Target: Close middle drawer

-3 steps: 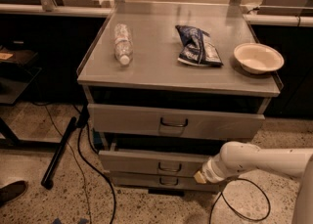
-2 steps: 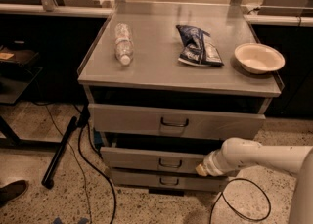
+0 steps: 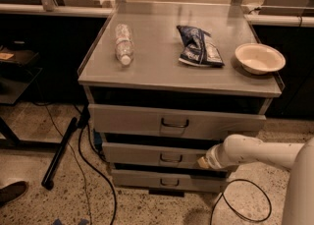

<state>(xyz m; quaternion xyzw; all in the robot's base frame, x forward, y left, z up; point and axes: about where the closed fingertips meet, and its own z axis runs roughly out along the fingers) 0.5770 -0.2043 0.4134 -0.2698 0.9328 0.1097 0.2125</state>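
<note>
The middle drawer (image 3: pixel 147 154) is a low grey front panel with a small dark loop handle (image 3: pixel 170 158) at its centre. It stands slightly out from the cabinet, with a dark gap above it. My gripper (image 3: pixel 202 162) comes in from the right on a white arm (image 3: pixel 255 153) and sits against the right part of the middle drawer's front panel. The taller-fronted top drawer (image 3: pixel 171 121) above it sticks out further. The bottom drawer (image 3: pixel 162 180) lies below.
On the cabinet top (image 3: pixel 162 67) lie a clear plastic bottle (image 3: pixel 123 43), a blue chip bag (image 3: pixel 198 46) and a white bowl (image 3: pixel 259 58). Black cables (image 3: pixel 93 170) and a black pole (image 3: pixel 60 153) lie on the floor at the left. A shoe (image 3: pixel 11 192) shows at bottom left.
The gripper has moved straight toward the cabinet with the middle drawer's front, and the drawer front looks pushed in a little further under the top drawer.
</note>
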